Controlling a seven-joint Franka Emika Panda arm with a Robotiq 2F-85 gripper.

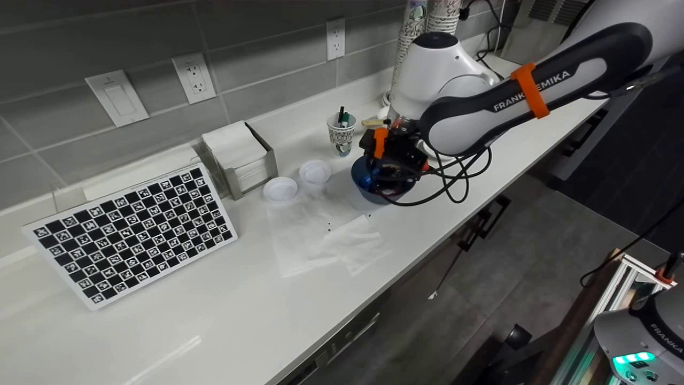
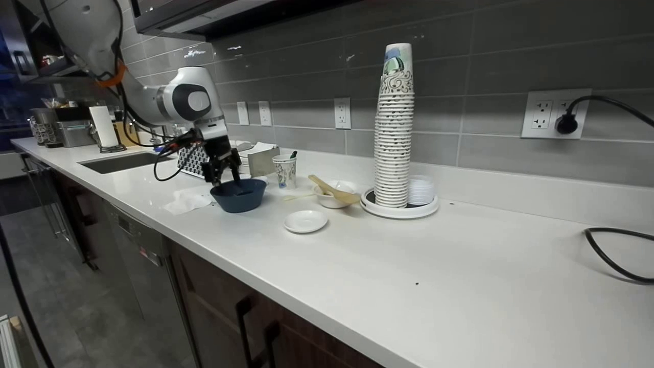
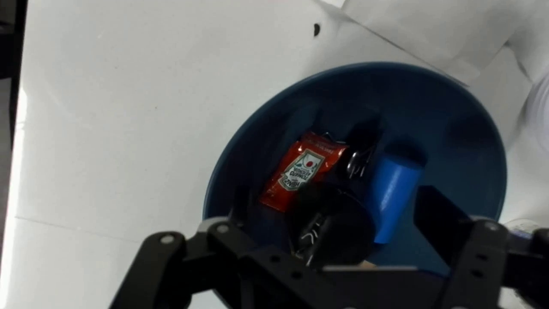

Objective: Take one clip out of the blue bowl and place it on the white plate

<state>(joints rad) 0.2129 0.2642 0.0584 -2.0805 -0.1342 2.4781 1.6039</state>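
Hovering low over the blue bowl [image 2: 238, 203], my claw [image 3: 334, 204] stood released, its two fingers spread well apart; in an exterior view I saw one of them seem to dip below the rim. The wrist view showed me, inside the bowl, a red ketchup packet [image 3: 300, 171], a blue cylinder [image 3: 392, 193], and between the two a black clip [image 3: 358, 162] whose silver wire handles caught the light. Lower down there, between my fingers, I made out more wire loops [image 3: 309, 236] beside a dark shape [image 3: 349, 231] too murky for me to name. The white plate [image 2: 305, 223] sat flat on the tabletop [image 2: 460, 286], near the blue bowl but apart from it. Close to the plate I had a white bowl [image 2: 327, 201] with a wooden spatula [image 2: 334, 190] resting across it, and beside that a white tray [image 2: 403, 213] carrying a tall stack of paper cups [image 2: 394, 133] and a shorter white stack [image 2: 421, 190]. A patterned cup [image 1: 341, 140] held pens [image 1: 346, 118], and a wrinkled napkin [image 1: 352, 243] lay just beside the blue bowl. A checkered board [image 1: 133, 230] stood tilted farther along, next to a napkin holder [image 1: 251, 176].
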